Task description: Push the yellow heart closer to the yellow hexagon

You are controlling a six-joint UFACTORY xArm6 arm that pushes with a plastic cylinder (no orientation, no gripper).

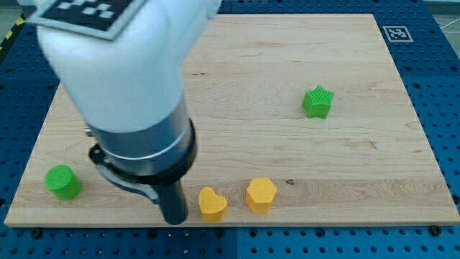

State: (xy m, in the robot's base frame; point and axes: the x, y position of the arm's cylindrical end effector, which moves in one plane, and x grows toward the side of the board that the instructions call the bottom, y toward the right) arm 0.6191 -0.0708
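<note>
My tip [176, 220] just left of yellow heart [212, 204], contact unclear; yellow hexagon [261, 194] just beyond.

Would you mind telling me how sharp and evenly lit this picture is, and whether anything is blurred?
In the camera view, light is even and soft; the yellow heart, yellow hexagon, green star and green cylinder look sharp with faint shadows. The big white arm near the lens is blurred. My tip sits just left of the heart.

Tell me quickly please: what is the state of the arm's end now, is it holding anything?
No gripper: my tip holds nothing, sitting just left of the yellow heart; contact cannot be told.
</note>
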